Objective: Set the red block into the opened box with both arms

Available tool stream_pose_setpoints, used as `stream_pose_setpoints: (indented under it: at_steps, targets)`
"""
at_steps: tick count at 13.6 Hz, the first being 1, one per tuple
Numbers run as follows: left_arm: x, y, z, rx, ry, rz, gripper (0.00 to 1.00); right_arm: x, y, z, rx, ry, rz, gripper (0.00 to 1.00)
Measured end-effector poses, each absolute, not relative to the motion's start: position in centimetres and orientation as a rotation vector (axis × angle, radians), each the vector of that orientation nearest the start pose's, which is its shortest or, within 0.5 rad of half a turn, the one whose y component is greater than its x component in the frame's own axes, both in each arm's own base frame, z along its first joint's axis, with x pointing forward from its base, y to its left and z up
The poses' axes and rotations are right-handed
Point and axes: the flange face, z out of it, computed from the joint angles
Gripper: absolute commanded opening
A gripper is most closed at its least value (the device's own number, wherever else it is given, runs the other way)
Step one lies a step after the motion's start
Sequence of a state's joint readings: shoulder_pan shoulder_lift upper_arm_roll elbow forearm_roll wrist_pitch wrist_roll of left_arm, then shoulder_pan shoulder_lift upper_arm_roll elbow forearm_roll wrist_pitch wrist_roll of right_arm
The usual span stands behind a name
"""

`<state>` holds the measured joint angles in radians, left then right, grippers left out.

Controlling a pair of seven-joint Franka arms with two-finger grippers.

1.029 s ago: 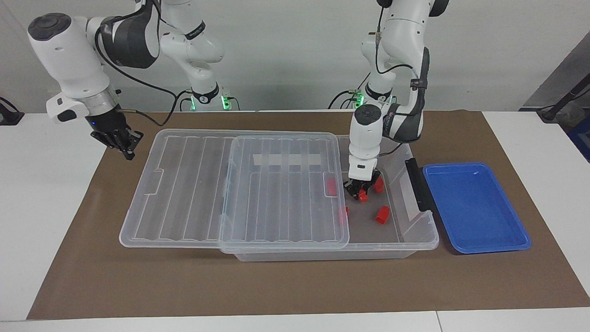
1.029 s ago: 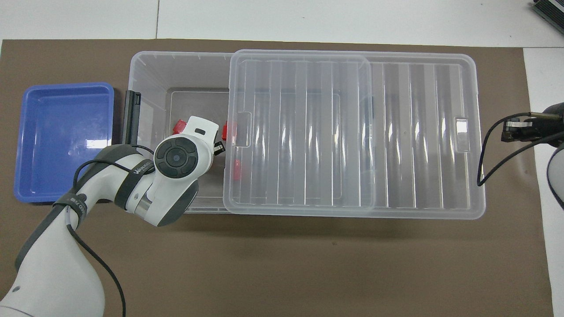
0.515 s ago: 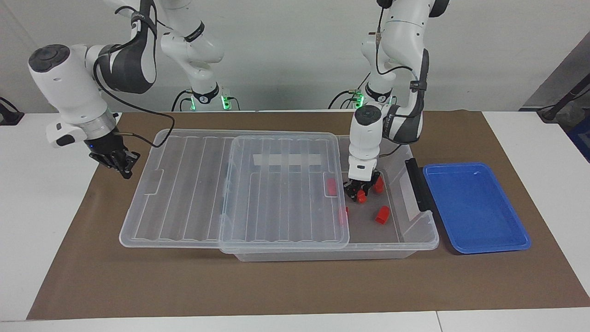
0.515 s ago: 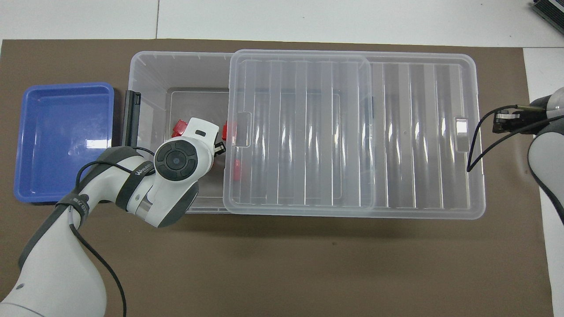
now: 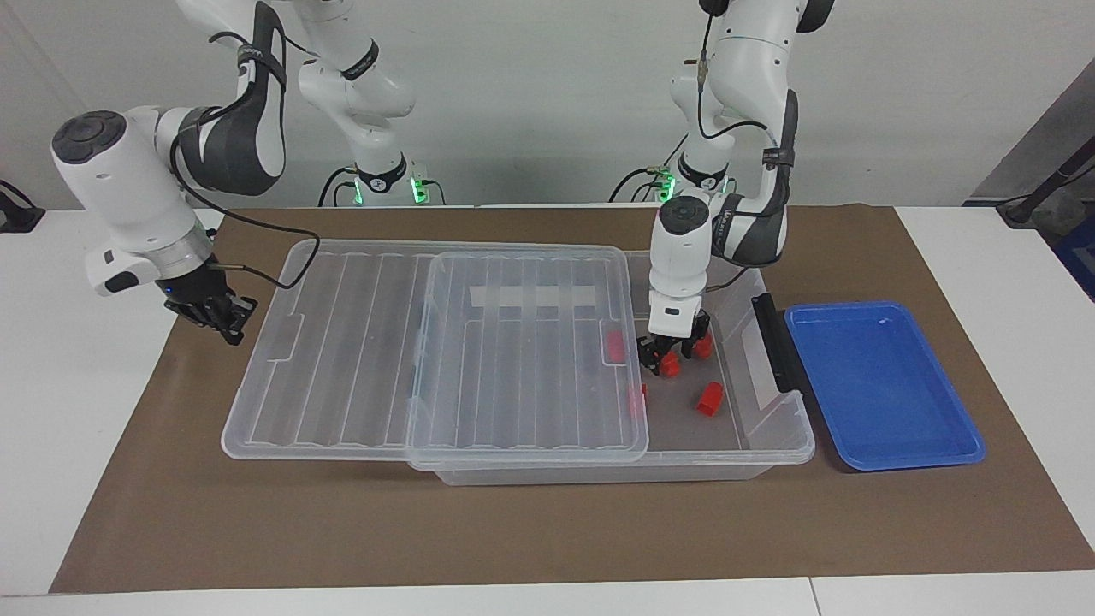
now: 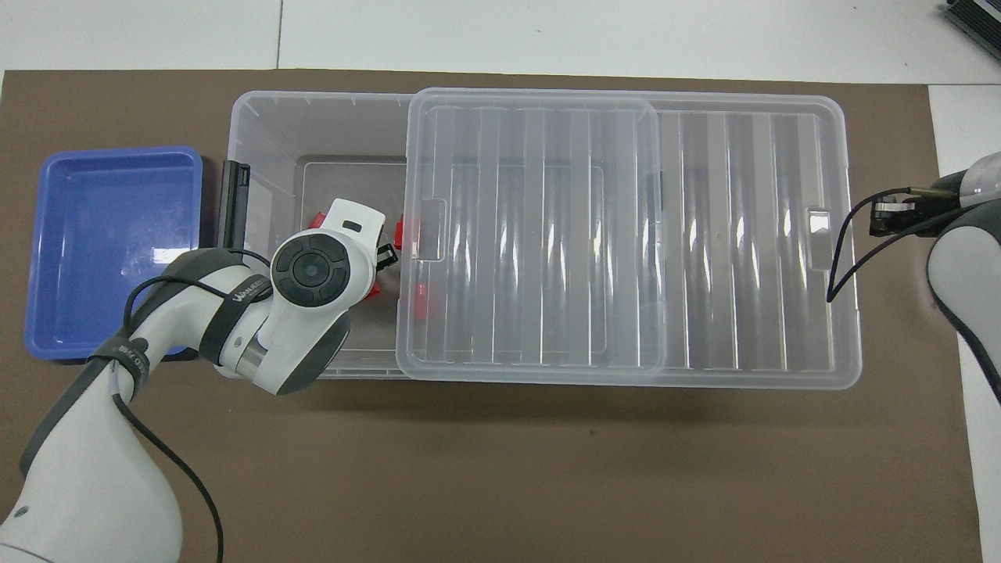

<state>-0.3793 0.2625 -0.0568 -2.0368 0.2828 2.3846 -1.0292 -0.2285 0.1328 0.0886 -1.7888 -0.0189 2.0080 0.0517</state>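
The clear box (image 5: 774, 452) stands with its ribbed lid (image 5: 359, 359) slid toward the right arm's end, so the end by the black handle (image 5: 772, 340) is uncovered. My left gripper (image 5: 670, 355) is down inside that uncovered end, fingers open on either side of a red block (image 5: 670, 367) that sits on the box floor. Four more red blocks lie in the box: one (image 5: 709, 399) farther from the robots, one (image 5: 703, 346) beside the gripper, two (image 5: 614, 345) under the lid or its edge. In the overhead view the left wrist (image 6: 317, 270) hides that block. My right gripper (image 5: 224, 321) hangs shut, with nothing in it, over the mat beside the lid's end.
A shallow blue tray (image 5: 881, 385) sits on the brown mat (image 5: 513, 530) beside the box's handle end. The lid overhangs the box toward the right arm's end of the table. A cable loops from the right wrist over the lid's corner.
The left gripper's fingers have spread apart from the red block, which stays on the box floor. The right arm has come down and toward the lid's end.
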Motion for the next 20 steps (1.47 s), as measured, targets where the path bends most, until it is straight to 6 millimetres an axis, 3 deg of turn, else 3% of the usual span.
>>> stream_pose_setpoints:
  at_steps: [3, 6, 8, 11, 12, 14, 17, 20]
  targets:
    - [56.3, -24.7, 37.0, -2.937, -0.631, -0.279, 0.74, 60.4, -8.2, 48.1, -3.135, 0.276, -0.134, 0.00]
    - [57.7, -22.4, 41.9, -2.939, -0.579, -0.187, 0.74, 60.3, -7.8, 47.8, -3.136, 0.265, -0.123, 0.00]
    - [58.8, -19.0, 46.9, -2.969, -0.509, -0.085, 0.74, 60.3, -7.5, 47.5, -3.136, 0.258, -0.113, 0.00]
    - [59.7, -11.4, 53.3, -2.999, -0.355, 0.048, 0.75, 60.4, -6.5, 47.2, -3.138, 0.231, -0.106, 0.00]
    - [59.8, -8.7, 54.9, -3.024, -0.315, 0.056, 0.83, 60.4, -6.0, 47.2, -3.138, 0.217, -0.105, 0.00]
    - [59.2, -4.8, 57.3, -3.054, -0.198, 0.044, 1.00, 60.6, -4.3, 47.2, -3.140, 0.174, -0.105, 0.00]
    - [58.2, -2.7, 58.9, -3.064, -0.016, 0.040, 1.00, 60.7, -0.5, 47.2, -3.142, 0.075, -0.104, 0.00]
    - [57.8, -0.3, 59.6, -3.065, -0.037, 0.030, 1.00, 60.5, 3.4, 46.8, -3.141, -0.026, -0.090, 0.00]
